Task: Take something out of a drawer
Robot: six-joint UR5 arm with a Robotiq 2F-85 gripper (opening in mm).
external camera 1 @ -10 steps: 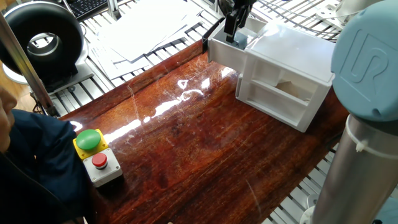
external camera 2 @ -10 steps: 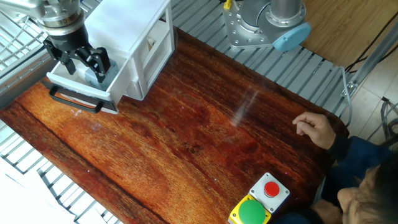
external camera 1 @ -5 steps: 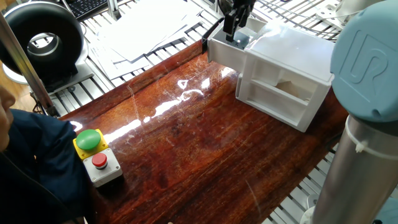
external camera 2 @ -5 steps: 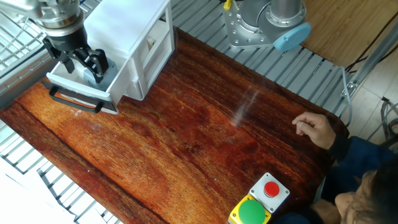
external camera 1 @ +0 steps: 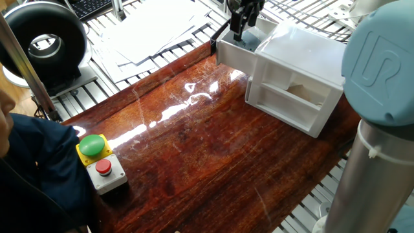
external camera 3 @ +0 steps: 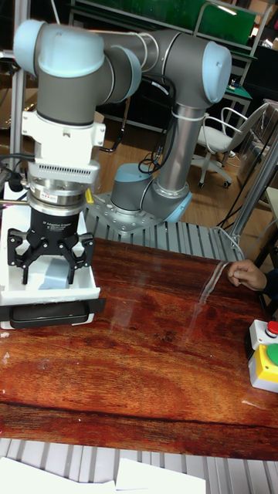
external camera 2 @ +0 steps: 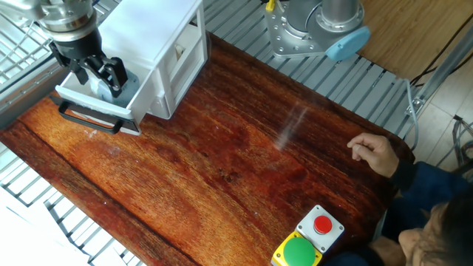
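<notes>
Cube (external camera 3: 55,272), inside the pulled-out drawer (external camera 3: 86,287), looks light, rigid, matte; gripper (external camera 3: 49,267) fingers are open around it, not yet holding it.

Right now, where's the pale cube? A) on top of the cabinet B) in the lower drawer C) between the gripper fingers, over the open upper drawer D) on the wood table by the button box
C: the cube sits between the gripper fingers, over the pulled-out upper drawer.
</notes>
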